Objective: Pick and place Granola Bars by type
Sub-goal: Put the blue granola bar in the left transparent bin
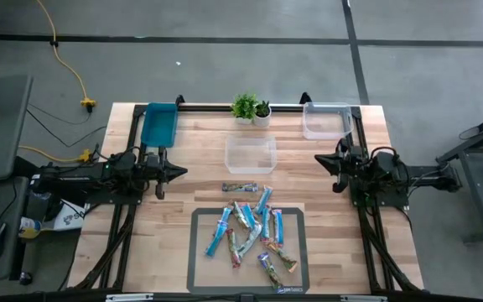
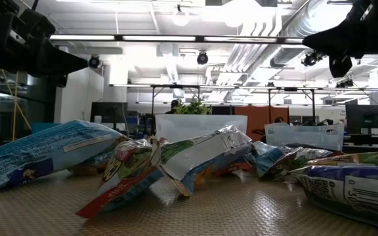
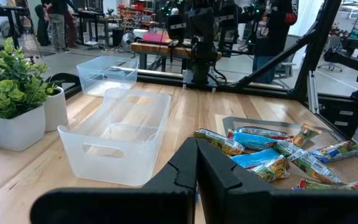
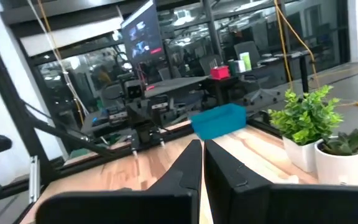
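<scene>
1. About a dozen bars (image 1: 254, 231) lie in a loose heap on the grey mat (image 1: 201, 268) at the table's near edge, mostly light blue, some green or red; one bar (image 1: 241, 188) lies just beyond the mat.
2. My left pincer (image 1: 174, 173) hangs over the left side of the table (image 1: 191, 147), fingers (image 3: 213, 171) pressed together, clenched on nothing.
3. My right pincer (image 1: 325, 161) hangs over the right side, also clenched and empty, pointing toward the middle.
4. Between my two pincers, past the heap, stands a clear bin (image 1: 251, 154), no bar in it.
5. Farther back sit a blue bin (image 1: 158, 124), two potted plants (image 1: 251, 109) and a second clear bin (image 1: 324, 120).
</scene>
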`<state>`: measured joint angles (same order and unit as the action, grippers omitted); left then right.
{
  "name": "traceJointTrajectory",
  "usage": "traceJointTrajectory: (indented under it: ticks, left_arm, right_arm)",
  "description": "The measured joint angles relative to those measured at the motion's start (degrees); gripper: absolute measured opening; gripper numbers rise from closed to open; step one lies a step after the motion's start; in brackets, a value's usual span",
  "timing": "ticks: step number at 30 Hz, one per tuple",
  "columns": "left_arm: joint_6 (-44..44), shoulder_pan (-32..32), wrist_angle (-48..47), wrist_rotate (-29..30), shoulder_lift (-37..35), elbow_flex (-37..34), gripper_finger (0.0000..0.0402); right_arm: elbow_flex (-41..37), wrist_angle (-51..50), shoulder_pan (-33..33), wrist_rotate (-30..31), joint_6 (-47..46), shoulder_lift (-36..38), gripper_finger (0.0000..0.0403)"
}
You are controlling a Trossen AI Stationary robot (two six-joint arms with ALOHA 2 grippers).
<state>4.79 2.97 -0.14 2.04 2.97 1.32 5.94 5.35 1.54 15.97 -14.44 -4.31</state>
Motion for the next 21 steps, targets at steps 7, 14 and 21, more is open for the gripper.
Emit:
traceJointTrajectory:
  ticks: [7, 14, 21]
  left_arm:
    - [-0.01, 0.0, 0.0, 0.02, -0.01, -0.02, 0.0001]
    - [0.0, -0.01, 0.0, 0.02, -0.01, -0.01, 0.0001]
    - [0.0, -0.01, 0.0, 0.02, -0.01, -0.02, 0.0001]
  right_arm:
    - [8.12, -5.0, 0.0, -0.94, 1.26, -12.1, 0.0]
    - [21.8, -19.88, 0.0, -5.12, -3.56, -28.88, 0.0]
    - [33.67, -25.06, -0.04, -12.45, 0.12, -43.02, 0.0]
